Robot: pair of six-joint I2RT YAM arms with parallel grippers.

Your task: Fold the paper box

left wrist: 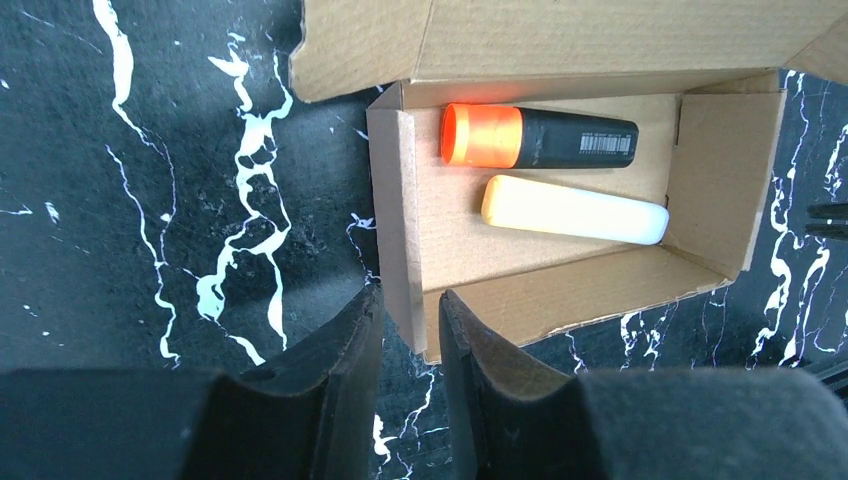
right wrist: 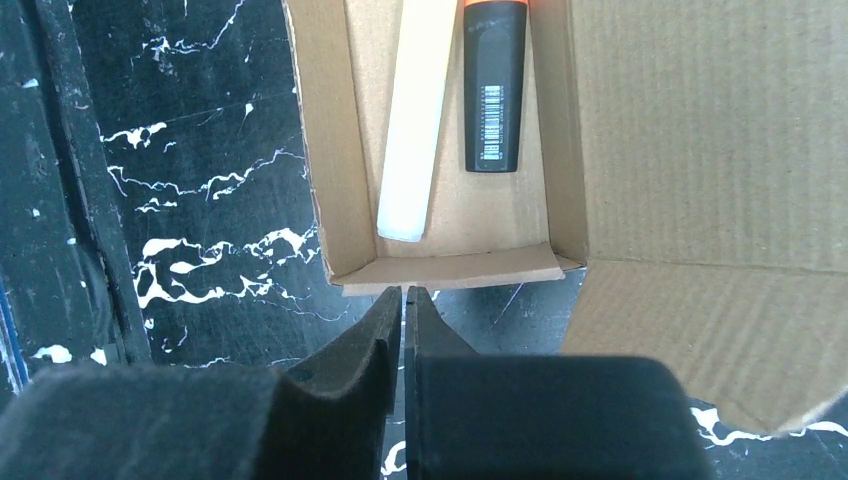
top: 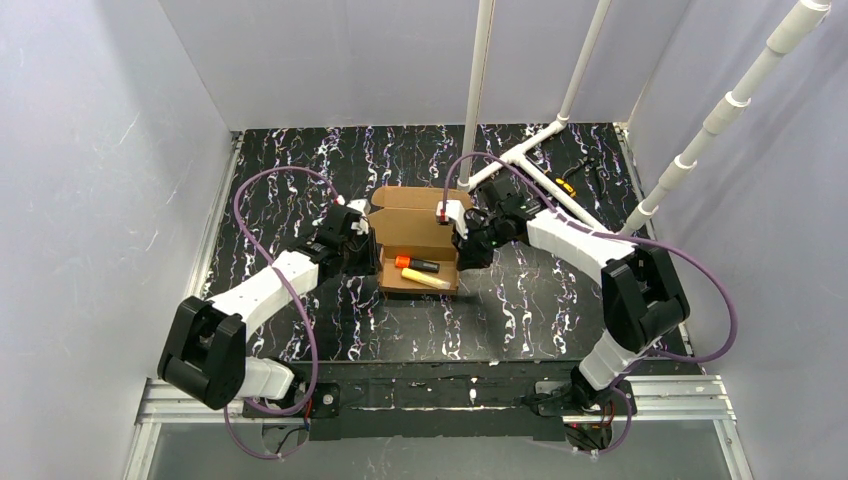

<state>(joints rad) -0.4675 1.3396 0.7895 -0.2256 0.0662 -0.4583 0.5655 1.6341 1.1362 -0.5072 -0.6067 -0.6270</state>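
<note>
**Hidden or cut off.** In the top view the fingertips of the left gripper and the right gripper are lost against their dark housings, so the state of the jaws cannot be read there. The left wrist view cuts off the lid panel of the paper box at the frame's top edge. The right wrist view cuts off the far ends of both markers, leaving only a sliver of orange cap.

**Left gripper**. The jaws stand slightly apart at the near corner of the box's end wall, with one finger on the outer side and the other on the tray side. The open tray extends ahead and to the right of these jaws.

**Right gripper**. The jaws are pressed together with nothing between them. The opposite end wall lies just ahead of the tips, and contact cannot be confirmed. The lid panel lies open ahead and to the right.

**Box location.** Only the top view shows the whole layout. The paper box rests on the black marbled surface between the two sets of jaws, with its lid folded back.

**Contents.** An orange-capped highlighter and a pale yellow marker lie side by side in the tray. The wrist views resolve a barcode on the highlighter's black barrel — the top view does not. The top view alone shows a white pipe frame beyond the right jaws.
</note>
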